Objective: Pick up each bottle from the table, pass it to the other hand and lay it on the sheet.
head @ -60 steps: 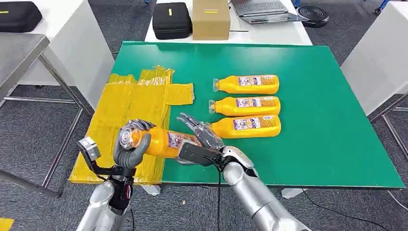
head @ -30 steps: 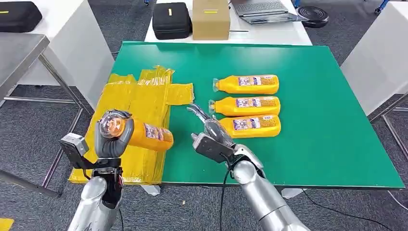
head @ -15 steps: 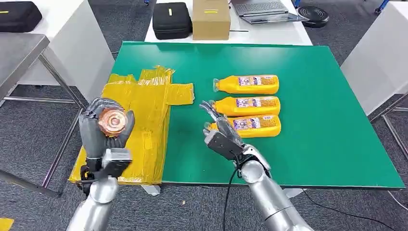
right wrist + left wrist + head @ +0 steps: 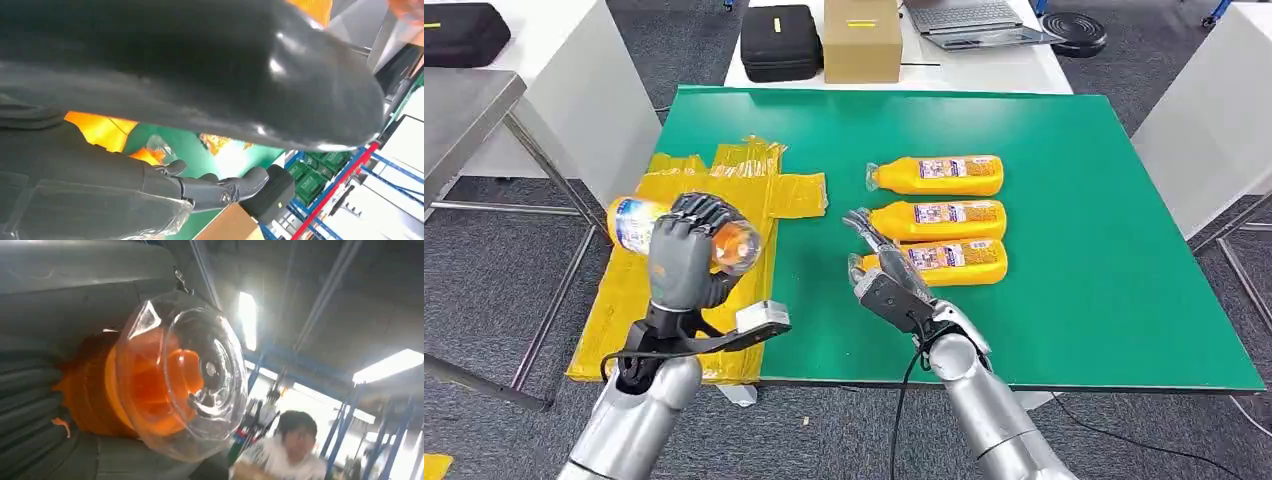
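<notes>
Left hand (image 4: 682,262) grips our bottle (image 4: 636,224) above the yellow sheet (image 4: 714,195); right hand (image 4: 886,280) hovers open by the three bottles on the table. We should lower it level onto the sheet before letting go, so it won't roll.

The right hand (image 4: 100,185) comes in close, its thick dark thumb (image 4: 210,75) crossing most of the picture and its slimmer fingers (image 4: 220,190) stretched out straight with nothing between them. Between thumb and fingers show a strip of the green table (image 4: 175,145), the orange body of a bottle (image 4: 100,131) and its clear cap (image 4: 160,146). Past the fingertips sit a black case (image 4: 277,192) and the edge of a cardboard box (image 4: 230,225). Behind them stand blue and red racks holding green crates (image 4: 320,167).
</notes>
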Controlling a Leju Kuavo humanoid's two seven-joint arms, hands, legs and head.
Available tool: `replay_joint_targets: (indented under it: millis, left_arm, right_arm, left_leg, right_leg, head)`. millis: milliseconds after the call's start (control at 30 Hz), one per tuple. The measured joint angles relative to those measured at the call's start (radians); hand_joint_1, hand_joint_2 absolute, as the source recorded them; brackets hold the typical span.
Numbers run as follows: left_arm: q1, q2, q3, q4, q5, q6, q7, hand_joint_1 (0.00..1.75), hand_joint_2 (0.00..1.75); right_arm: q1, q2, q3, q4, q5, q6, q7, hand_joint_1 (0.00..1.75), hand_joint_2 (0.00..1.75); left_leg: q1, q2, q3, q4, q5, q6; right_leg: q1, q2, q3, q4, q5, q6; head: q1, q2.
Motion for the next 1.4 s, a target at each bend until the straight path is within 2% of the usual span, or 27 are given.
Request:
replay_joint_targets:
  millis: [300,500,733,867,1067,1400]
  left_arm:
    - [-0.166,0.002,-0.019,0.360,-0.101,-0.003,0.099,1.75,1.75]
    - [-0.238,0.002,-0.019,0.528,-0.122,0.017,0.113,1.75,1.75]
    - [-0.346,0.002,-0.040,0.719,-0.373,-0.015,0.342,1.75,1.75]
    - [-0.406,0.002,-0.081,0.819,-0.412,-0.078,0.429,1.75,1.75]
    - [-0.445,0.001,-0.145,0.907,-0.418,-0.148,0.482,1.75,1.75]
    - [-0.450,0.000,-0.162,0.929,-0.419,-0.162,0.484,1.75,1.75]
  right_arm:
    - [0.002,0.002,0.000,0.000,-0.004,0.018,0.000,0.00,0.00]
    - [0.009,0.001,0.000,0.000,0.002,0.019,0.000,0.00,0.00]
    - [-0.015,0.002,0.002,0.027,0.007,0.027,-0.026,0.00,0.00]
    - [-0.030,0.006,0.006,0.048,0.009,0.027,-0.028,0.00,0.00]
    - [-0.049,0.007,0.006,0.077,0.009,0.027,-0.031,0.00,0.00]
    - [-0.052,0.007,0.006,0.085,0.009,0.027,-0.031,0.00,0.00]
  left_leg:
    - [0.000,0.000,0.000,0.000,0.000,0.000]
    - [0.000,0.001,0.000,0.000,0.000,0.000]
    - [0.000,0.000,0.000,0.000,0.001,0.000]
    - [0.000,0.000,0.000,0.000,0.001,0.001]
    - [0.000,0.000,-0.001,0.000,0.001,0.000]
    - [0.000,0.000,-0.001,0.000,0.001,0.000]
  right_leg:
    - [0.000,0.000,0.000,0.000,0.000,0.000]
    - [0.000,0.000,0.000,0.000,0.000,0.000]
    - [0.000,0.000,0.000,0.000,0.000,0.000]
    - [0.000,0.000,0.000,0.001,0.000,0.000]
    - [0.000,0.000,0.000,0.001,0.000,0.000]
    - [0.000,0.000,0.000,0.001,0.000,0.000]
  head:
    - [0.000,0.000]
    - [0.000,0.000]
    - [0.000,0.000]
    - [0.000,0.000]
    - [0.000,0.000]
    - [0.000,0.000]
